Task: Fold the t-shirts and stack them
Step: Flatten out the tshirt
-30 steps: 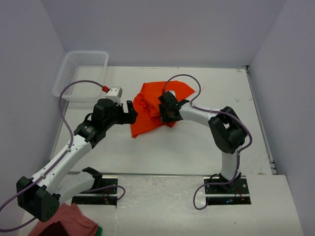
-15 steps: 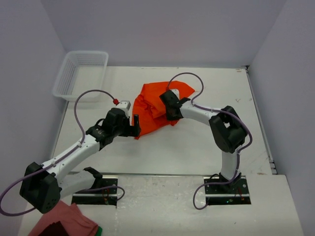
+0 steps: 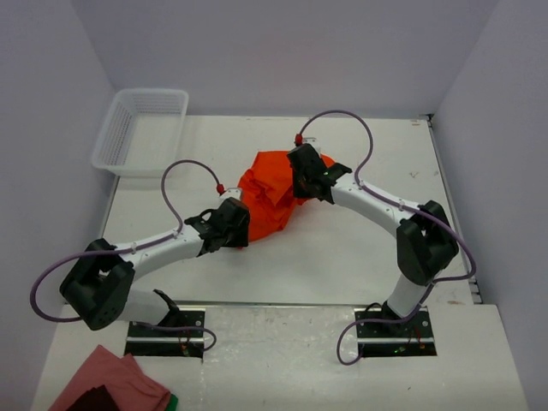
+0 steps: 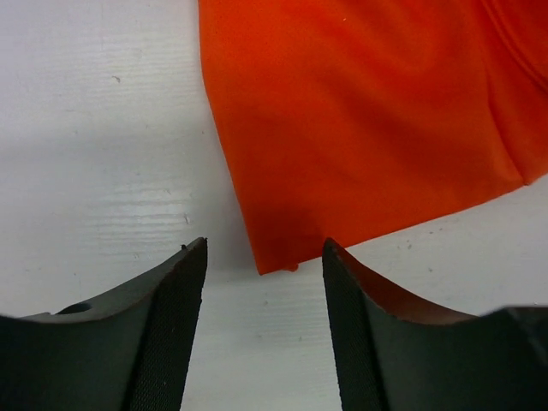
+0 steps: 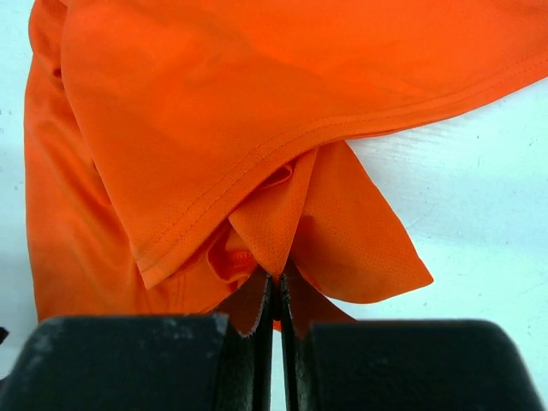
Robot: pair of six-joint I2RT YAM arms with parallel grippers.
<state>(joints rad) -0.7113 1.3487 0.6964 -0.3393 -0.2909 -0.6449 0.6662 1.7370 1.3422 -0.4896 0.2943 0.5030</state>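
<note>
The plain bright orange-red t-shirt of thin soft fabric [image 3: 267,193] lies bunched in a rumpled heap near the middle of the flat white table [image 3: 360,257], its layers thrown over one another and its hems running askew. Nothing about it reads as a finished fold, and no stack shows on the table; by my judgement the job is at its very start, with the garment yet to be spread flat, folded and set down as the base of a pile.

The right claw [image 5: 276,287] is pressed together on a small tuck of the fabric at the near right side of the heap; the pinched cloth rises in a peak between its fingers, and a layer with a stitched hem drapes above it. The left claw [image 4: 264,257] stands with its jaws apart, low over the table at the near left corner of the t-shirt; the corner's tip lies between the two fingers and, as far as the wrist view shows, touches neither.

Further out, a translucent white plastic mesh basket [image 3: 116,141] sits at the far left corner; a crumpled dusty pink cloth [image 3: 111,385] lies at the near left edge of the overhead view, past the left arm's base, and whether it is another shirt awaiting its turn I cannot tell.
</note>
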